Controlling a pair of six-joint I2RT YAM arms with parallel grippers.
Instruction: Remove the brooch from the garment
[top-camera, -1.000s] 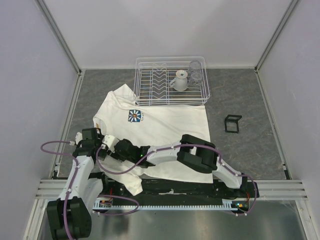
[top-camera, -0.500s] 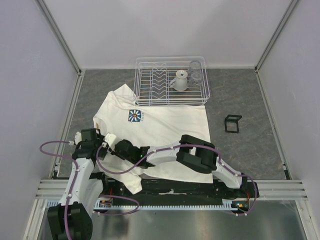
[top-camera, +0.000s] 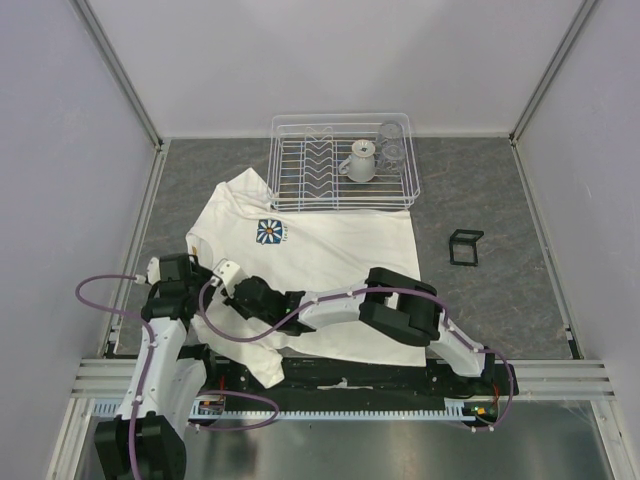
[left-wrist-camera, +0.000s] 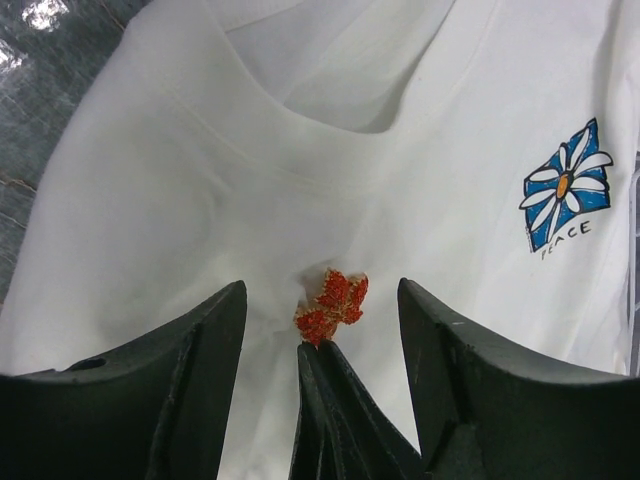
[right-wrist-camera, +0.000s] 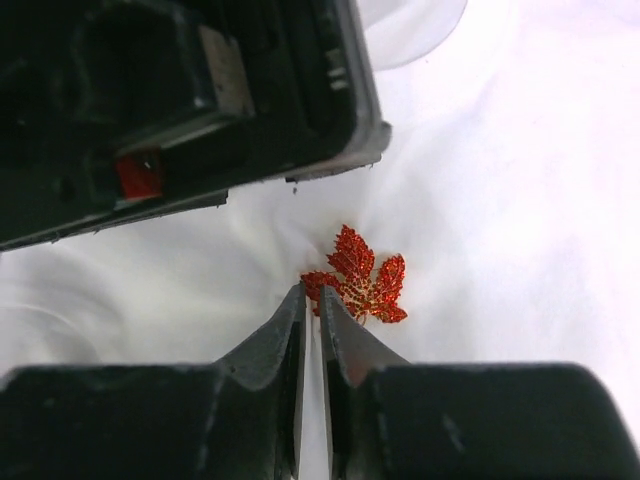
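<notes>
Right gripper (right-wrist-camera: 311, 292) clenched, apparently on the lower edge of the orange-red glittering leaf-shaped brooch (right-wrist-camera: 358, 278) at its tips, left gripper (left-wrist-camera: 320, 290) released and straddling it: a pull may simply lift the unheld white fabric T-shirt (left-wrist-camera: 200, 190) or slip off.

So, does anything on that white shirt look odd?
The white T-shirt lies askew and rumpled, and its fabric puckers around the small orange-red leaf brooch, where the right gripper pinches it.
</notes>
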